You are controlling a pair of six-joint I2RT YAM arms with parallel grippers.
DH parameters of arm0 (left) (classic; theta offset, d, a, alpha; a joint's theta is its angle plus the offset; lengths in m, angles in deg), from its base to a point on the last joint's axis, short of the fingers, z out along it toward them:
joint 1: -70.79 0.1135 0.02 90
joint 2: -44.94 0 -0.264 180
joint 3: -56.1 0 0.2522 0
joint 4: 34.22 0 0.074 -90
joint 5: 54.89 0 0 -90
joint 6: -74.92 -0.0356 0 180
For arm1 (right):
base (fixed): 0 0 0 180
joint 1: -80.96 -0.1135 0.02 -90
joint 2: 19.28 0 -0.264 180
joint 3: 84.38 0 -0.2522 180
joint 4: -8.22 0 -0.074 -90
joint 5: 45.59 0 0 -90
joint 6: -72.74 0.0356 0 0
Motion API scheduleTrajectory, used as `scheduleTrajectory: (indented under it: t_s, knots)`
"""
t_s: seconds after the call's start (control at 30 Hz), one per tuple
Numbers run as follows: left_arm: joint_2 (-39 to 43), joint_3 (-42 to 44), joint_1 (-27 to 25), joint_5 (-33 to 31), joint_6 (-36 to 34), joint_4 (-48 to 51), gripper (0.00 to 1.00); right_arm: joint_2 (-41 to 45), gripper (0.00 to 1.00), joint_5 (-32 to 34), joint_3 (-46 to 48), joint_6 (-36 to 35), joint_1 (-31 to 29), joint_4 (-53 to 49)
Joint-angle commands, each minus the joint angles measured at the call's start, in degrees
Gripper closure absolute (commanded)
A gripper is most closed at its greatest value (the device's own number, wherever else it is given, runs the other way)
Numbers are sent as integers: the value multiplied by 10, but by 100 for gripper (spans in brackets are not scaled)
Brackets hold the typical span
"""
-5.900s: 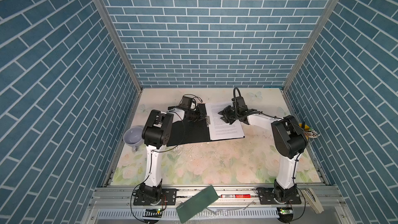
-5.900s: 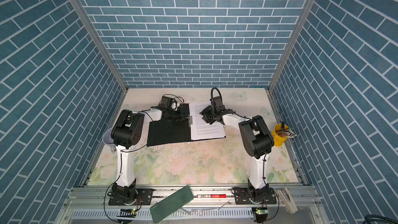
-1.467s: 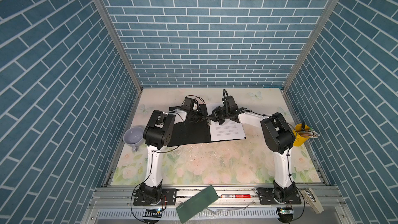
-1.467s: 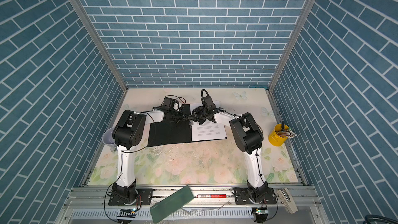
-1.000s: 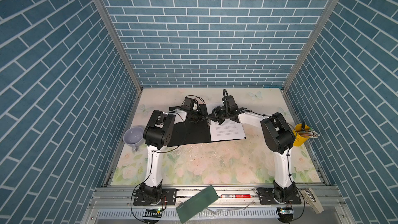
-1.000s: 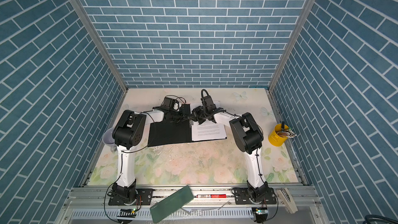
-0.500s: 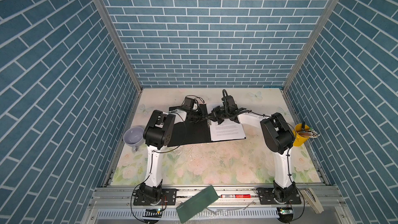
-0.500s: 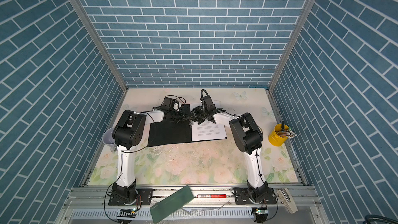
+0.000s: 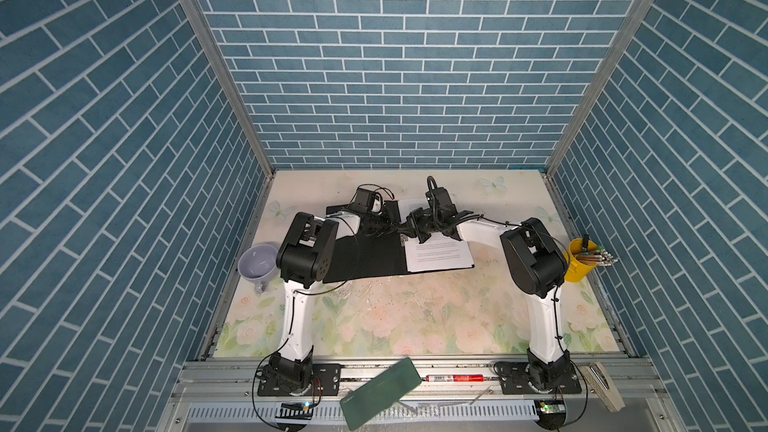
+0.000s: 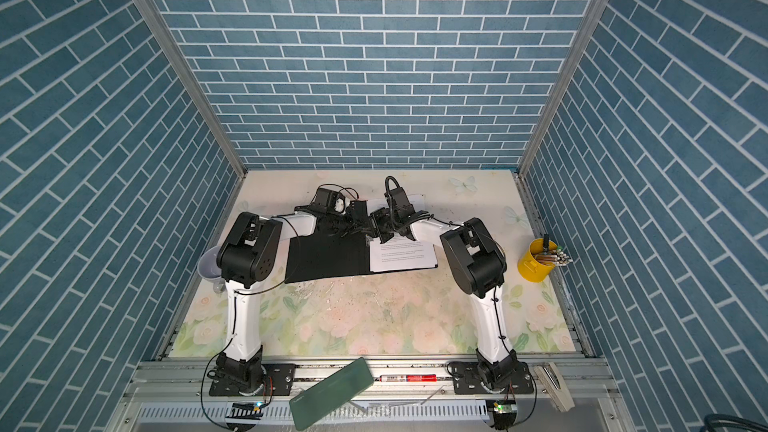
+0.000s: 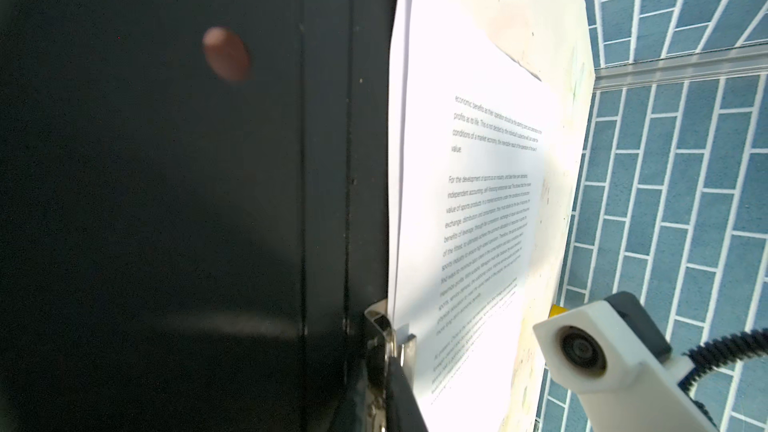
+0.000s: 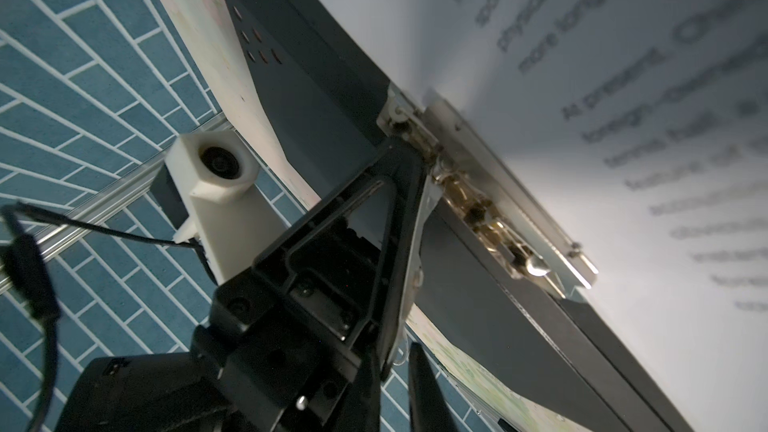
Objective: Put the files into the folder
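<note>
Folder [image 9: 365, 257] lies open on the far half of the desk [image 9: 415, 317], about mid-width, with the black inside up and the left flap bare.

Files [image 9: 440, 253] lie flat on the folder's right flap, printed text up, one long edge along the spine. In the left wrist view a second sheet's edge [image 11: 395, 126] shows just beside the spine; I cannot count how many sheets lie beneath.

Spine clip [image 12: 498, 218] is a metal bar on the spine, about midway along it, touching the edge of the files.

My left gripper [image 9: 395, 227] reaches in across the left flap. Its jaws are drawn narrow and the fingertips [image 11: 392, 363] sit right on the far end of the clip, pinched against its metal tab as far as both wrist views show.

My right gripper [image 9: 411, 229] comes in low over the far part of the files and points at the spine. In the right wrist view its fingers [image 12: 424, 388] read as two thin dark tips — jaws close together, a narrow gap between them, the tips just short of the clip. In both top views the two grippers nearly meet over the spine.

Also noted — a pale cup [image 9: 257, 261] at the desk's left edge, a yellow cup of pens [image 9: 579, 261] at the right edge, and a dark green slab [image 9: 380, 392] on the front rail, well apart from the folder.
</note>
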Motion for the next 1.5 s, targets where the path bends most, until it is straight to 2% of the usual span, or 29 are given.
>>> scheduleTrajectory:
  t_s: [0.0,0.53,0.77,1.47]
  knots:
    - [-11,20,-4,-15,-4,40,86,5,85,-6,16,25,-3,9]
    - [-10,21,-4,-13,-4,40,86,15,82,4,45,39,3,42]
    - [-10,23,-3,-12,-3,36,86,28,80,10,18,7,4,15]
    - [-10,27,-2,-10,2,29,86,24,78,20,33,22,18,41]
